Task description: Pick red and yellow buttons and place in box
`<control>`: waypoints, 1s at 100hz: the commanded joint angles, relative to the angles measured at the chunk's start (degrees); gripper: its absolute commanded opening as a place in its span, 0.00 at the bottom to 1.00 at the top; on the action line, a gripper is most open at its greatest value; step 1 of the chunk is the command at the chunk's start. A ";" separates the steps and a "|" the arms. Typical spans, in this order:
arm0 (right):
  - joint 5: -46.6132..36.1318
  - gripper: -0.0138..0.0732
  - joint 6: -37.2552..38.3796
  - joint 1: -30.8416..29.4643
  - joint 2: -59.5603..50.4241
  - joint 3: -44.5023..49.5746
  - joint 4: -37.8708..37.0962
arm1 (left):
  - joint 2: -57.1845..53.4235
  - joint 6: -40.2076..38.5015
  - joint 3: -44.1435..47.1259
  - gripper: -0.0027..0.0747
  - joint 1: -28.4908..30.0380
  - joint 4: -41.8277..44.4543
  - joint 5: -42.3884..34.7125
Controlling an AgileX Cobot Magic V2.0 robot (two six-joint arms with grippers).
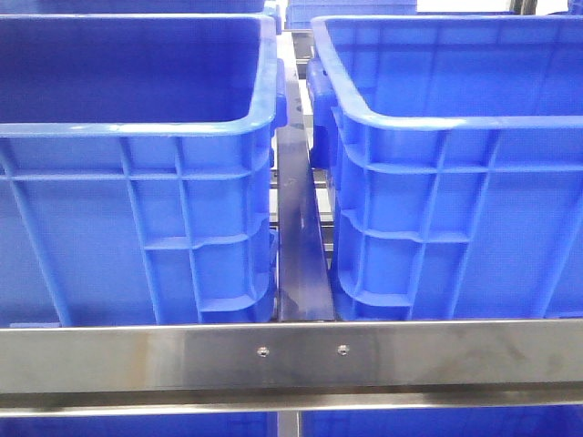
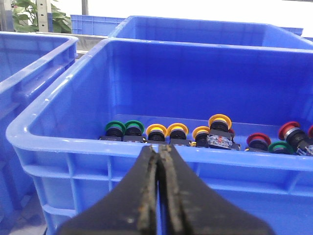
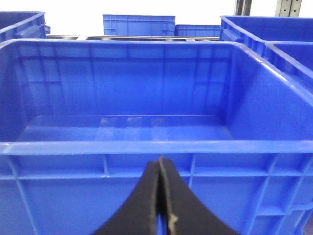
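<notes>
In the left wrist view a blue bin (image 2: 58,142) holds a row of small push-buttons on its floor: several yellow buttons (image 2: 157,131), red buttons (image 2: 258,141) and green ones (image 2: 116,128). My left gripper (image 2: 160,148) is shut and empty, just outside the bin's near rim, apart from the buttons. In the right wrist view my right gripper (image 3: 161,160) is shut and empty in front of the near wall of an empty blue box (image 3: 146,147). Neither gripper shows in the front view, and the buttons are hidden there.
The front view shows two tall blue bins, one on the left (image 1: 137,209) and one on the right (image 1: 437,200), with a metal strip (image 1: 299,246) between them and a steel rail (image 1: 291,357) across the front. More blue bins (image 3: 138,24) stand behind.
</notes>
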 commanded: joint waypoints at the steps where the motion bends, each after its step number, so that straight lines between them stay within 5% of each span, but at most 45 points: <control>1: -4.53 0.08 -0.13 -0.34 -1.37 -1.01 -0.52 | -1.71 -0.43 3.02 0.01 0.15 0.14 -4.44; 54: -4.53 0.08 -0.13 -0.34 -1.37 -1.01 -0.52 | 0.46 -0.11 -6.36 0.01 0.15 1.53 -4.11; 100: -4.53 0.08 -0.13 -0.34 -1.37 -1.01 -0.52 | 21.51 -0.11 -28.49 0.01 0.15 1.66 3.44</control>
